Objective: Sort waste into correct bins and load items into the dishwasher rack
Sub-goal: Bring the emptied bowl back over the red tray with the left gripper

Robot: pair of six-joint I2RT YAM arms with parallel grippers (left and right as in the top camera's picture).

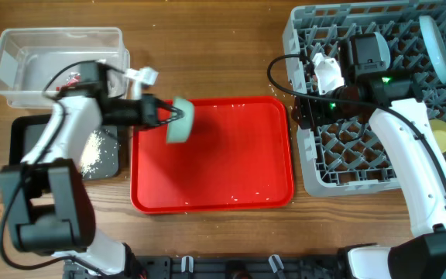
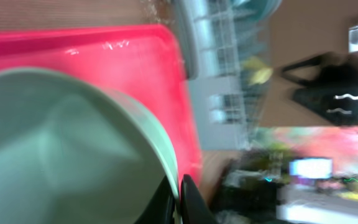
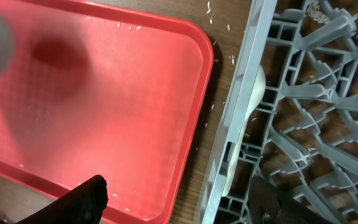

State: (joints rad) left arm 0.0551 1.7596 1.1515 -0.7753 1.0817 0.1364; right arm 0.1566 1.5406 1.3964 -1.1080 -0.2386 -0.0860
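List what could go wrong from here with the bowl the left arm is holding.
1. The left gripper pinches the pale green bowl only by its rim, tipped on edge above the red tray. It could slip out or swing loose in transit.
2. The right gripper hangs open at the left edge of the dishwasher rack, on the bowl's likely route, so the two arms could collide there.

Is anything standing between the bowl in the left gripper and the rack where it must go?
Possibly. The left gripper holds the bowl over the tray's left edge. The flat tray lies below the way. But the open right gripper hangs at the rack's left wall, where the bowl would enter.
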